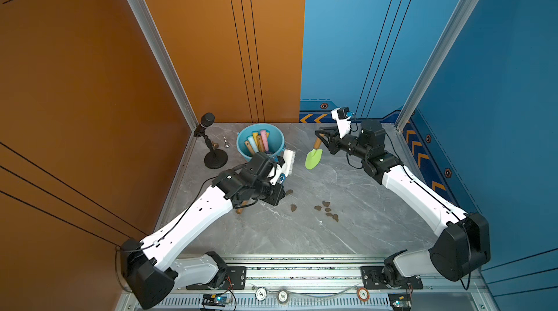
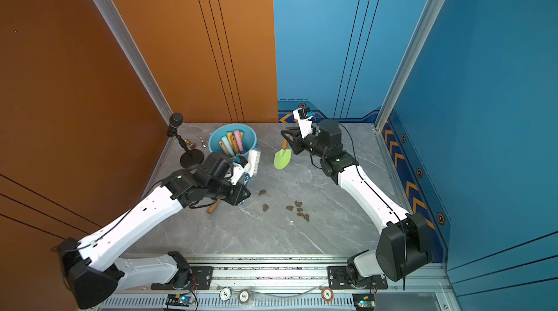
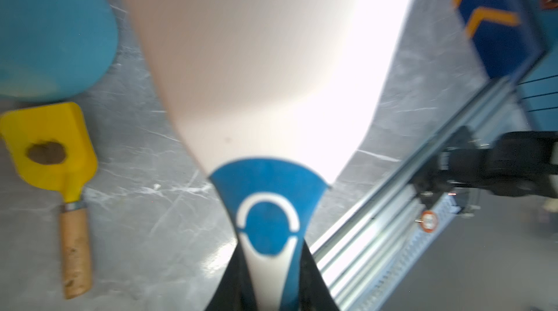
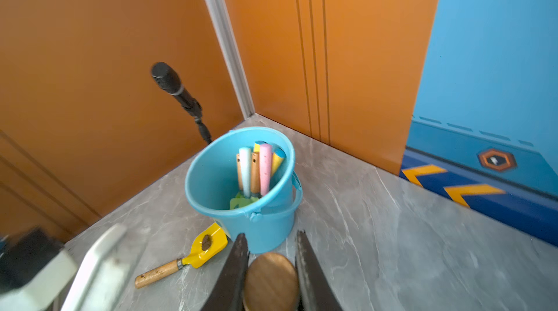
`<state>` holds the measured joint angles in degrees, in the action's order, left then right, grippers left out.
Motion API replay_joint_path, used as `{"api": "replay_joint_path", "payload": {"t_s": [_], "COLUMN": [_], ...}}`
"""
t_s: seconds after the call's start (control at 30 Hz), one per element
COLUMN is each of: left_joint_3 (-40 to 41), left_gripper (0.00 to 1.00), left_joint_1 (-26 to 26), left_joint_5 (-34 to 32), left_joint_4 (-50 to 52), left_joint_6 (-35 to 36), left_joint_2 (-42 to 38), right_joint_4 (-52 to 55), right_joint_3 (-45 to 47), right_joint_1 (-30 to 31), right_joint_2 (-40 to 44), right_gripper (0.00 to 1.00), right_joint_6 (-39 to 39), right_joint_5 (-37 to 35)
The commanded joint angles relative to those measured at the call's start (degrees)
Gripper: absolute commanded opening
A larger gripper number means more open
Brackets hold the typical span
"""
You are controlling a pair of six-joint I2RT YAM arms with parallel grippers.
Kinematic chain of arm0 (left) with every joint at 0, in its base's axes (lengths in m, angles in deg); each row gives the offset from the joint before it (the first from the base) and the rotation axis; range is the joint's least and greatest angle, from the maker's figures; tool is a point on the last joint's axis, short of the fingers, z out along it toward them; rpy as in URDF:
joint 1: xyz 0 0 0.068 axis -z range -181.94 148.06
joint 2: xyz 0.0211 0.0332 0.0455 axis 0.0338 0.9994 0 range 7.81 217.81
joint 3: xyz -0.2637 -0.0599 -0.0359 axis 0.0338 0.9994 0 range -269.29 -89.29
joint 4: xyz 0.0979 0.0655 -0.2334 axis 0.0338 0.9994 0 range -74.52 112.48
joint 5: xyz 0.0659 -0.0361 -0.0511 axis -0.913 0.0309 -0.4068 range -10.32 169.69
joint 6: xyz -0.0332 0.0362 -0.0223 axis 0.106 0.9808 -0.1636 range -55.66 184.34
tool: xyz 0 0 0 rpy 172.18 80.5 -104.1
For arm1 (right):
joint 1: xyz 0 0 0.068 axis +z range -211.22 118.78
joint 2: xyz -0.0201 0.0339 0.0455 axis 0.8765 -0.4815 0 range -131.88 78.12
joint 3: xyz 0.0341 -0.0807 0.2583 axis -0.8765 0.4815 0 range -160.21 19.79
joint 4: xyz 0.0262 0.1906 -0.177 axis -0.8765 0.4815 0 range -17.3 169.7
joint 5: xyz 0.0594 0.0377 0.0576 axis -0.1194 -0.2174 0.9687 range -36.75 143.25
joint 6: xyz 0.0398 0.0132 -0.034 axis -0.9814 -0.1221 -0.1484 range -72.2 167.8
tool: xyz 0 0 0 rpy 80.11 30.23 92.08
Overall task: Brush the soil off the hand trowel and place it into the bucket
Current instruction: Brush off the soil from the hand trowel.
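Observation:
My right gripper (image 1: 320,138) (image 4: 270,243) is shut on the wooden handle of a green hand trowel (image 1: 314,158) (image 2: 282,158), which hangs blade down to the right of the bucket (image 1: 240,145) (image 4: 265,228). The light-blue bucket holds several tools. Left of the trowel, my left gripper (image 1: 278,187) (image 3: 271,279) is shut on a white and blue brush (image 1: 289,158) (image 3: 256,68). Soil (image 1: 327,209) (image 2: 299,209) lies in several lumps on the table. A yellow trowel (image 3: 51,140) (image 4: 208,244) lies beside the bucket with a soil lump (image 3: 46,154) on its blade.
A black microphone on a stand (image 1: 206,120) and two small figures (image 1: 226,142) stand left of the bucket near the orange wall. Walls close the table at the back and both sides. The metal rail (image 1: 302,273) with poker chips (image 1: 282,296) runs along the front.

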<state>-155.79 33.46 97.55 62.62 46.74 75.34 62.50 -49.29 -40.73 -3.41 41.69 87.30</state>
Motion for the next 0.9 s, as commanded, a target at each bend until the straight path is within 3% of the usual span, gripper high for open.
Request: {"api": "replay_joint_path", "payload": {"t_s": [0.0,0.13,0.23,0.33,0.63,0.87], "left_joint_3": [1.83,0.37,-0.4,-1.4,-1.59,2.8], "left_gripper": [0.0,0.0,0.0,0.0,0.0,0.0], "left_joint_1": [-6.6,-10.89,-11.63,-10.18,-4.48,1.56], "left_joint_5": [25.76,45.89,51.95,53.59,55.54,53.26], "left_joint_4": [-2.62,-3.19,-3.19,-3.19,-3.19,-3.54], "left_joint_6": [-3.76,-1.47,0.93,2.4,4.57,6.27], "left_joint_2": [-0.69,1.95,3.28,3.75,3.14,6.49], "right_joint_4": [-7.89,-5.61,6.94,18.77,19.55,15.93], "right_joint_3": [-2.51,-4.16,-7.56,-9.77,-11.89,-12.63], "right_joint_1": [-0.41,-0.36,0.18,0.75,2.32,5.15], "right_joint_2": [2.92,5.01,6.66,8.56,7.6,8.46], "right_gripper": [0.06,0.07,0.06,0.05,0.04,0.03], "right_joint_6": [4.08,6.31,14.49,24.69,24.61,23.49], "right_joint_5": [20.6,33.73,39.35,40.83,43.61,40.72]}}
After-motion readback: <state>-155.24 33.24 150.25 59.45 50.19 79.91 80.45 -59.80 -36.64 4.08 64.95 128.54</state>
